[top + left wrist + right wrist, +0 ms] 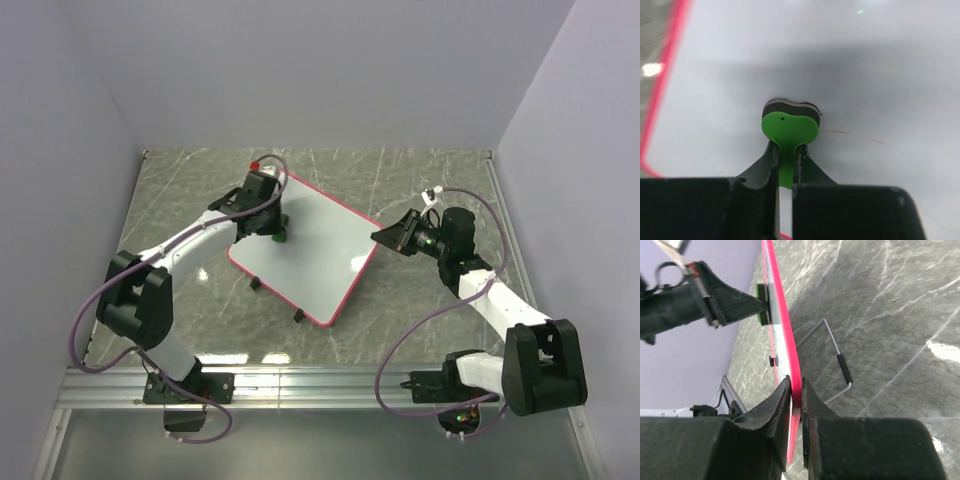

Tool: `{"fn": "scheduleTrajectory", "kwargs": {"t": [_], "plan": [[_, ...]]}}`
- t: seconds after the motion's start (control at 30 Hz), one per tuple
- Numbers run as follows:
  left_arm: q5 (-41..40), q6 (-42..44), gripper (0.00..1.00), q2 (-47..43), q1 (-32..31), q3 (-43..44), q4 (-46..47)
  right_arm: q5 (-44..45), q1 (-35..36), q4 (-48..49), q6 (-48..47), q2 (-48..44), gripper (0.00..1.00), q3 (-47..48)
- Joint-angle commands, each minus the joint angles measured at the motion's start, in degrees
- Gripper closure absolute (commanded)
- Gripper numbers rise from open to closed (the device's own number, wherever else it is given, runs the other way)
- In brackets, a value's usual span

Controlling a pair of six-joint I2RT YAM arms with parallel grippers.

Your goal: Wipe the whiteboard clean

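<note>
- Left gripper [787, 152] clenches a small green eraser block [790, 127], pressed against the large white red-framed whiteboard [320, 250] near its 10 o'clock side.
- Right gripper [796, 390] pinches the board's 3 o'clock corner, mid grey marbled table [420, 180].

Top camera overhead, far, facing down; wrist cameras close, low; all share whiteboard [310, 255].

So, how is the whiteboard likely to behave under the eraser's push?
Probably stiff: the whiteboard shows a straight edge though the right gripper pinches only one rim. Likely light, being thin. It may slide or pivot if released, as the eraser in the left gripper presses on it.
</note>
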Motion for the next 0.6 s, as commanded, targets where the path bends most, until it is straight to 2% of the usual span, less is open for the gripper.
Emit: {"fn": "scheduleTrajectory", "kwargs": {"t": [0.0,0.1,0.23,0.37,0.57], "plan": [[8.5,-1.2,1.00,4.1,-5.9,4.4,5.5,1.8,0.6,-4.2,-3.3,1.5,1.00,-0.2],[9.7,-0.8,1.00,7.0,-8.6,7.9,5.3,1.9,0.6,-4.3,-3.4,1.2,1.00,-0.6],[8.9,-0.7,1.00,8.5,-9.1,9.7,3.9,2.2,0.7,-5.1,-3.9,0.4,1.00,-0.7],[9.3,-1.6,1.00,7.5,-3.1,7.6,3.4,2.5,0.7,-6.2,-4.6,-0.7,1.00,-0.5],[8.0,2.0,1.00,6.1,5.6,4.3,1.5,2.9,0.5,-7.0,-5.1,-1.3,1.00,-0.5]]}}
